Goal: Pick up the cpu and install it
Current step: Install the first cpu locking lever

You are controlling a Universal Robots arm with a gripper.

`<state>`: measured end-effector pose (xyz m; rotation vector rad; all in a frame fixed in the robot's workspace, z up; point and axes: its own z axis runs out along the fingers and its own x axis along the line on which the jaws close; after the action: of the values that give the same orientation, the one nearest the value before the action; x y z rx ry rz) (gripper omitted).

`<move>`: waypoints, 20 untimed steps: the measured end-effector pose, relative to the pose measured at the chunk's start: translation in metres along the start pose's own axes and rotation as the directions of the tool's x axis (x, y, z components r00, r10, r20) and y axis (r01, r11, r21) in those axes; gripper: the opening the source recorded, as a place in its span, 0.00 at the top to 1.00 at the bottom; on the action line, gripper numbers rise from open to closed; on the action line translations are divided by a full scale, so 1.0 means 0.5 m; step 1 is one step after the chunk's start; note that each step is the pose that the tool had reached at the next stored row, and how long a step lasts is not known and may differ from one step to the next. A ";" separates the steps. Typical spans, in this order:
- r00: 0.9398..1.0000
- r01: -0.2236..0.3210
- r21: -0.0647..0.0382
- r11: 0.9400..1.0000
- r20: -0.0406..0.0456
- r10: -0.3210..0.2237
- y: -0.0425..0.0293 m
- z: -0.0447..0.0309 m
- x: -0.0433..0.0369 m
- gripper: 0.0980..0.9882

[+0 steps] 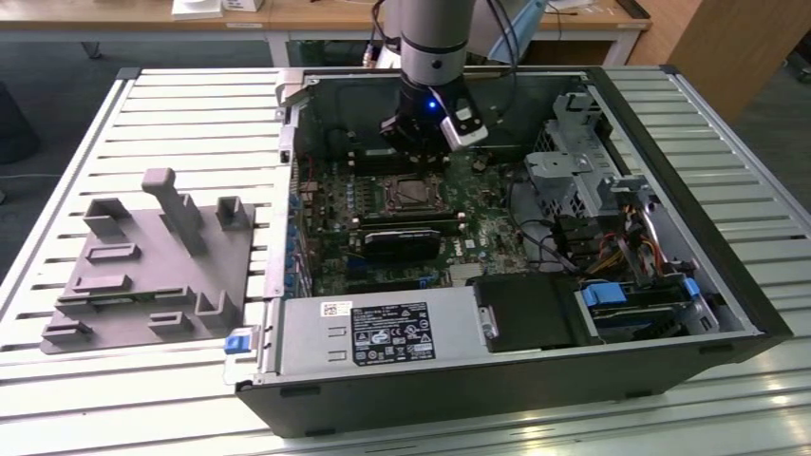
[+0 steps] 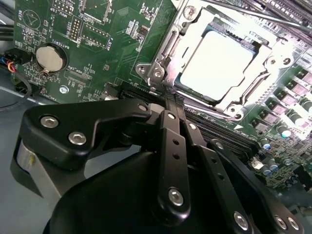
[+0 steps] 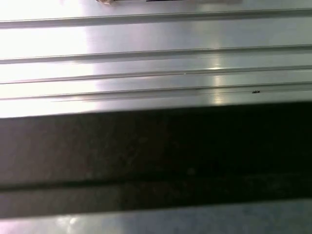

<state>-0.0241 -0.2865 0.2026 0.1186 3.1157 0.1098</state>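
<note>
Arm's down inside the open black computer case (image 1: 533, 380), which lies on the slatted silver metal bench (image 1: 190, 114). The black gripper (image 1: 419, 142) hangs just above the motherboard socket. In the second wrist view, the cpu (image 2: 217, 66), a small flat square chip with a shiny silver top, sits inside the metal-framed socket on the green motherboard (image 2: 112, 48), apart from the gripper's black linkage (image 2: 170, 161). The fingers are clenched, with nothing between them. Off to the exterior view's left, the grey moulded plastic tray (image 1: 146, 275) rests on the bench.
</note>
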 end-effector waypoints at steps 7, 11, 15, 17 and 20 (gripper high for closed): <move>1.000 0.000 0.013 1.000 0.000 0.000 0.003 0.006 0.001 0.99; 1.000 0.001 0.020 1.000 0.002 -0.001 0.006 0.010 0.001 0.99; 1.000 0.000 0.022 1.000 0.001 -0.001 0.006 0.007 0.001 0.99; 1.000 0.001 0.023 1.000 0.002 -0.001 0.007 0.005 0.001 0.99; 1.000 0.001 0.032 0.999 0.002 -0.001 0.006 0.005 0.001 0.99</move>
<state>-0.0241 -0.2831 0.2003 0.1180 3.1160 0.0590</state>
